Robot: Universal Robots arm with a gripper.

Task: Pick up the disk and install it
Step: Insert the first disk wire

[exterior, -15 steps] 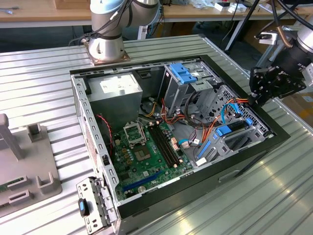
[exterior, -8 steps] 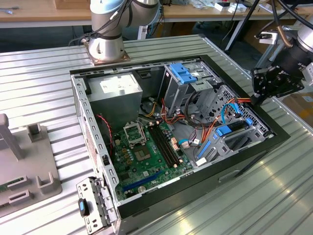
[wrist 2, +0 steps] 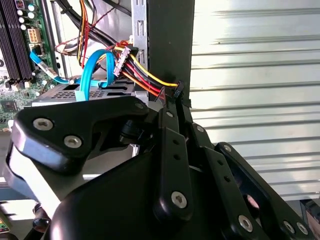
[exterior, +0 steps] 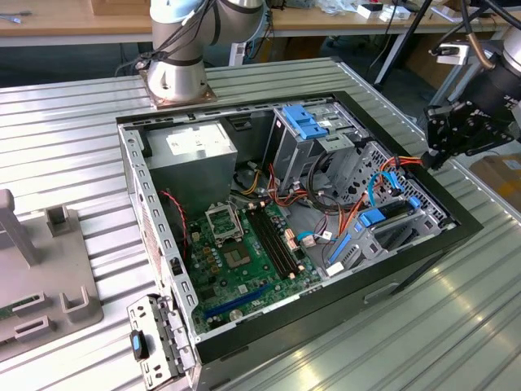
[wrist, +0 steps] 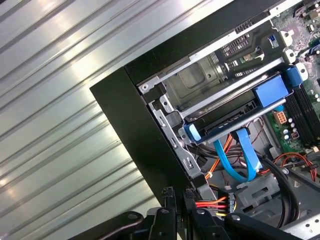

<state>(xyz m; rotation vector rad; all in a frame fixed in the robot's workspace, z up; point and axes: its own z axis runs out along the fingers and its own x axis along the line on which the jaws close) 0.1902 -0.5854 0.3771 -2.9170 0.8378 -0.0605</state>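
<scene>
At case (wrist: 135,115) edge | fingers (wrist: 169,207) together | disk (wrist: 225,117) in bay, nearby

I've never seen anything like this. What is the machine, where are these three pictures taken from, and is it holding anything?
It is a robot arm bolted to a ribbed metal table. On the table lies an open computer case, showing its green circuit board and coloured cables.

The exterior view comes from a camera standing off the arm. The two wrist views come from cameras riding near the arm's end, looking past its black gripper at the case's edge.

The gripper hangs beside the case's corner, at the exterior view's right. I see nothing in it, though I cannot tell whether it is open.
</scene>
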